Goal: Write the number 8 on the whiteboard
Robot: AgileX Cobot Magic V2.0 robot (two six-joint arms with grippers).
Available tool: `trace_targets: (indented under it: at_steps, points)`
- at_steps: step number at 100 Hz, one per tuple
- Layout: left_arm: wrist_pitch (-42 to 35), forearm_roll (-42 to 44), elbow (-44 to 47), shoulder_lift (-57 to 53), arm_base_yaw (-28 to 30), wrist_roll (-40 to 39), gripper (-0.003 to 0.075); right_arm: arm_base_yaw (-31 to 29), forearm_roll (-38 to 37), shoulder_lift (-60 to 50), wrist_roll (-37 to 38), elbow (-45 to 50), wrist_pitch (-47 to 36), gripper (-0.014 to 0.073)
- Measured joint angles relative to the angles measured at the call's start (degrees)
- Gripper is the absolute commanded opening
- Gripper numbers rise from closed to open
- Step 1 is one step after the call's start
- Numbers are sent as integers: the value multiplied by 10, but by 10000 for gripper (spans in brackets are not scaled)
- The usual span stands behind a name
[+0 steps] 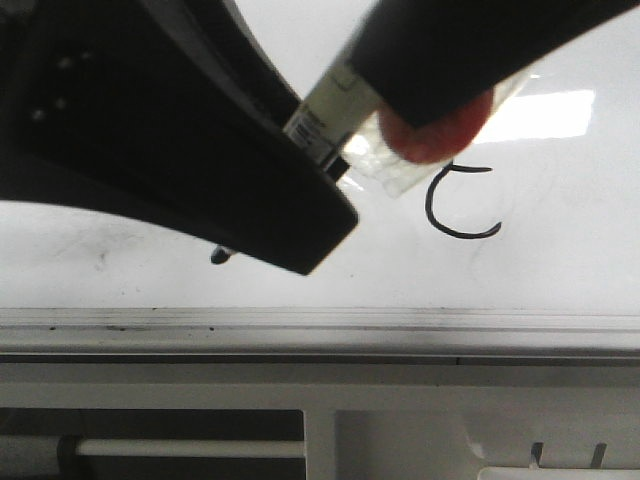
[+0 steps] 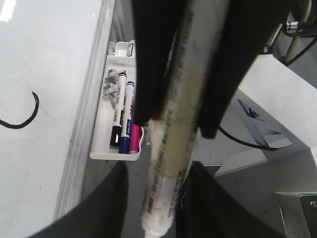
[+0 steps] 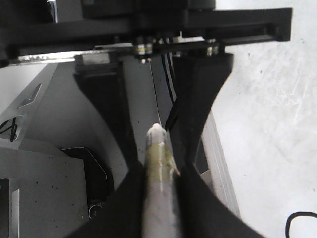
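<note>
- black, blurred fingers fill both wrist views, and each pair is closed against the same taped white marker [image 2: 171, 148]; the left gripper [image 2: 173, 119] clamps the barrel between its two dark fingers [image 2: 148, 74], and the right gripper [image 3: 157, 173] clamps it near one end.
- the marker's black tip pokes out below the left-hand gripper body; in the front view the marker [image 1: 330, 112] sits between two dark gripper bodies, with a red part [image 1: 435, 135] and clear tape just beside it.
- the number 8 [image 1: 460, 205] is unfinished: only an open curved hook shows, on the whiteboard [image 1: 560, 250] just below the red part.
- judged step: the marker is being passed or re-gripped between arms before the stroke goes on.
- to do it well, keep one pair of fingers firmly closed until the other has a square hold, then bring the tip back to the open end of the hook.
- beyond the board's silver edge rail [image 1: 320, 325], a white tray [image 2: 119, 148] holds spare markers [image 2: 124, 124].
</note>
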Motion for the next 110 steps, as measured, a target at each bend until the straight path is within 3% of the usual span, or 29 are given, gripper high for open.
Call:
trace_targets:
  at_steps: [4, 34, 39, 58, 64, 69, 76, 90, 110]
  points:
    - [0, 0, -1, 1, 0, 0, -25, 0, 1, 0, 0, 0, 0, -71]
    - [12, 3, -1, 2, -3, 14, -20, 0, 9, 0, -1, 0, 7, -40]
    - [15, 2, -1, 2, -3, 14, -20, 0, 9, 0, -1, 0, 8, 13]
    - [10, -32, 17, 2, -3, -7, -20, -13, -14, -14, 38, 0, 9, 351]
    - [-6, -56, 35, 2, -3, -9, -20, -27, -32, -36, 52, 0, 11, 387]
    - [-32, -86, 52, 3, -3, -11, -20, -42, -43, -59, 62, 0, 11, 373]
    - [-81, -145, 75, 3, -3, -11, -20, -68, -53, -94, 72, 0, 11, 287]
    - [-226, -270, 98, 3, -13, -14, -20, -126, -59, -162, 78, 0, 14, -60]
    - [-389, -368, 100, 14, -43, -14, -20, -180, -62, -205, 81, -2, 20, -63]
